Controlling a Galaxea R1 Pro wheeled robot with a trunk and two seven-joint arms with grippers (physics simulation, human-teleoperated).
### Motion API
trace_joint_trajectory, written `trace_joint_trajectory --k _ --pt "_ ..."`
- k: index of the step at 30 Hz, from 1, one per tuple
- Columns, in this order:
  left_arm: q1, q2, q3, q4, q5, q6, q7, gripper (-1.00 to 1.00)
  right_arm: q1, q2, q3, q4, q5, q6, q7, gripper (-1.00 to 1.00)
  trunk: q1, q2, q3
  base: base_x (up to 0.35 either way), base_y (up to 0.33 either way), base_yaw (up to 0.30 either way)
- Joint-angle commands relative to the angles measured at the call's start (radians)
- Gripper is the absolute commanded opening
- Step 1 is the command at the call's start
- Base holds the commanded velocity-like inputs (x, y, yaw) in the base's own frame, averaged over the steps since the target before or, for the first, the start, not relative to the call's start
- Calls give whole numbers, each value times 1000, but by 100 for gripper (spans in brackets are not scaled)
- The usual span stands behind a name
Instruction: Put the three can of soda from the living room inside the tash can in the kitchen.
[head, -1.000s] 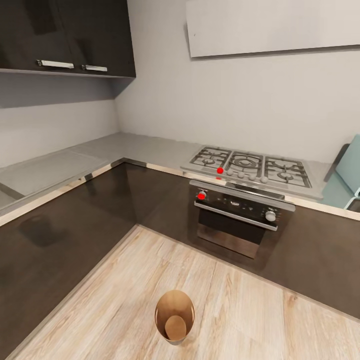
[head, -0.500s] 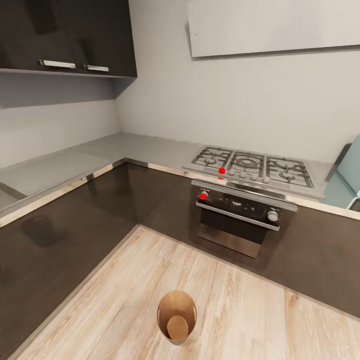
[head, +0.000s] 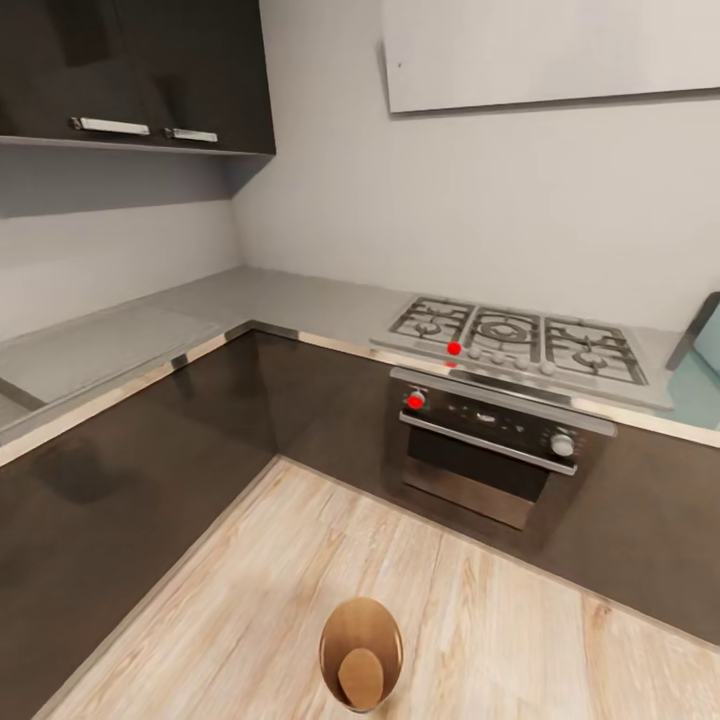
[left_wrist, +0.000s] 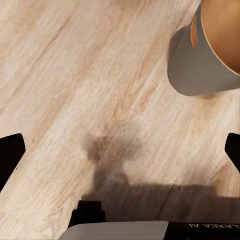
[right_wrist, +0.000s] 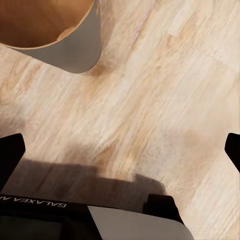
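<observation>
Pale wood-plank floor (head: 250, 600) bearing the round grey-tan, brown-lined trash can (left_wrist: 200, 70) ahead of both wide-spread, empty grippers, left gripper (left_wrist: 120, 150) and right gripper (right_wrist: 120, 150).

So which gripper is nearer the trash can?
Neither clearly: the left gripper and right gripper both hang open above the floor, the trash can close beside each.

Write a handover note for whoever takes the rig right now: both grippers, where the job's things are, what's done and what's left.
Left gripper: open, nothing between the fingers.
Right gripper: open, nothing held.
Trash can: upright on the kitchen's pale wood floor, just ahead of the robot, facing the oven. Its brown inside shows no can.
No soda can is in sight here.
Done: nothing visibly binned.
Left: probably fetch the cans from the living room and drop them in.
</observation>
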Motion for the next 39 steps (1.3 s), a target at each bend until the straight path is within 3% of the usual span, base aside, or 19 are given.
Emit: trace_joint_trajectory --k 1,16,39 --pt "0 -1 0 0 0 -3 4 100 0 0 0 0 0 0 0 100 0 0 0 129 157 0" --pt "0 -1 0 0 0 -10 10 100 0 0 0 0 0 0 0 100 0 0 0 60 193 0" --pt "0 -1 0 0 0 -11 15 100 0 0 0 4 0 0 -1 100 0 0 -6 271 10 20"
